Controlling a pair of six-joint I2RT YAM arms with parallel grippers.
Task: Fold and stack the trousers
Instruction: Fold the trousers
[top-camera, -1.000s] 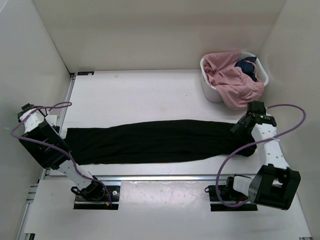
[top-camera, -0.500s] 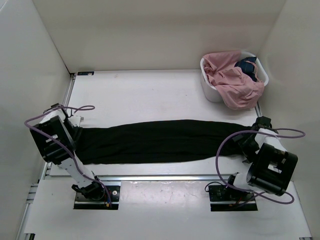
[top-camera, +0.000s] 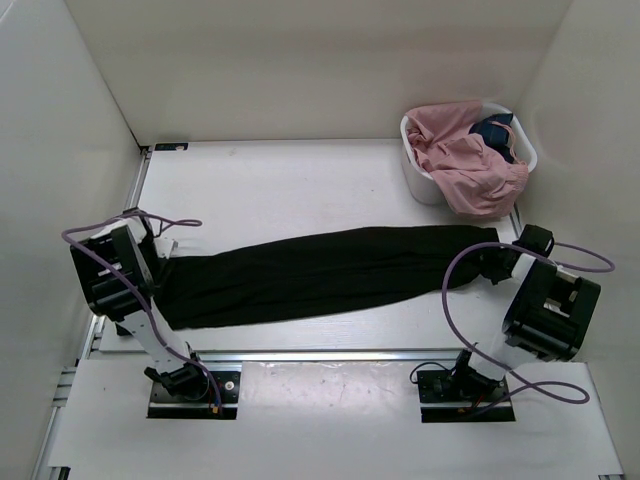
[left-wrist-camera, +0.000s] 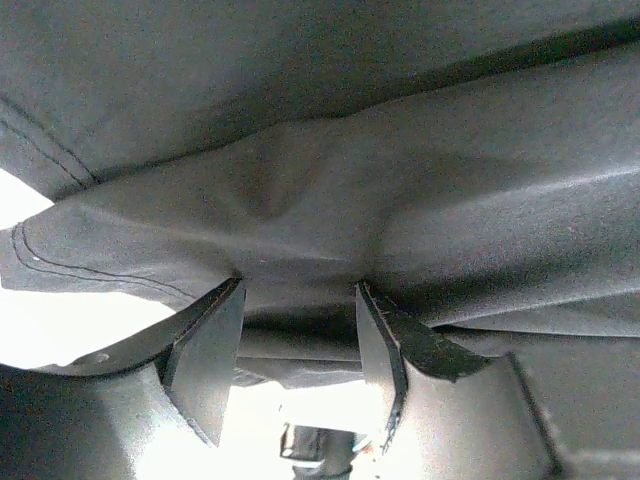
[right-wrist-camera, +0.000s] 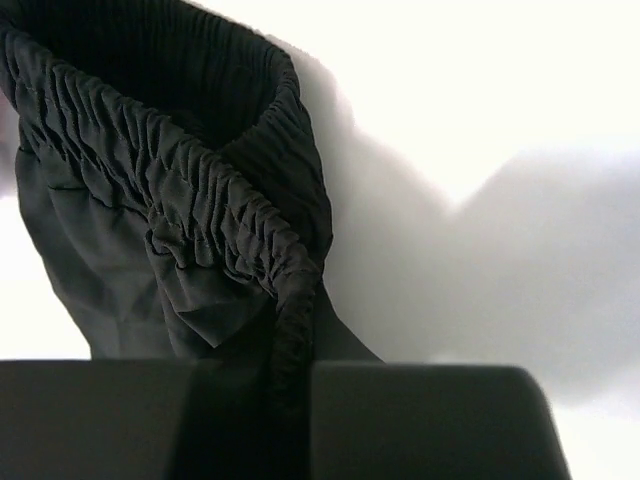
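The black trousers (top-camera: 320, 272) lie stretched across the table, slanting from near left to far right. My right gripper (top-camera: 497, 262) is at their right end. In the right wrist view it (right-wrist-camera: 290, 365) is shut on the gathered elastic waistband (right-wrist-camera: 200, 200), which runs down between the fingers. My left gripper (top-camera: 160, 268) sits at the leg ends on the left. In the left wrist view its jaws (left-wrist-camera: 298, 290) stand apart, tips pressed into the dark cloth (left-wrist-camera: 400, 180), with a fold lying across the gap.
A white basket (top-camera: 425, 185) stands at the back right with pink clothes (top-camera: 465, 160) spilling over its rim and a dark blue item (top-camera: 493, 130) inside. White walls close in the table on three sides. Purple cables loop by both arms.
The right gripper has shut on the waistband and drawn that end back, slanting the trousers. The left arm swung in from the far left onto the leg ends.
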